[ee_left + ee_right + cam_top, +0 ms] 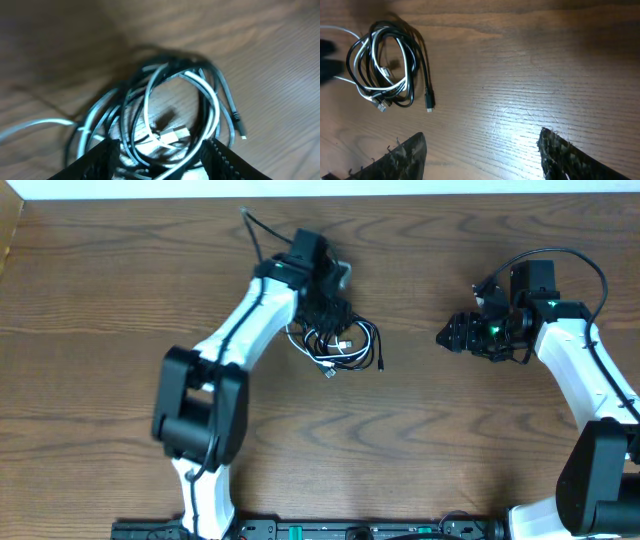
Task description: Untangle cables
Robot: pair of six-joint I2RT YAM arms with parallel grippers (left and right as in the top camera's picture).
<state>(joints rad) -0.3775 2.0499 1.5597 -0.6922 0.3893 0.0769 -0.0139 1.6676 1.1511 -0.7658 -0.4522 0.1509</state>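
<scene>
Sitting as one tight coil on table (450, 440), left of centre: cables (335, 340), black and white loops interlaced, plug ends poking out. Nothing separated yet; whole untangling left to do, judging by this. Above coil's far-left edge, left gripper (159, 145), spread wide, clamping nothing. Well apart, right gripper (481, 135), gaping, empty.
</scene>
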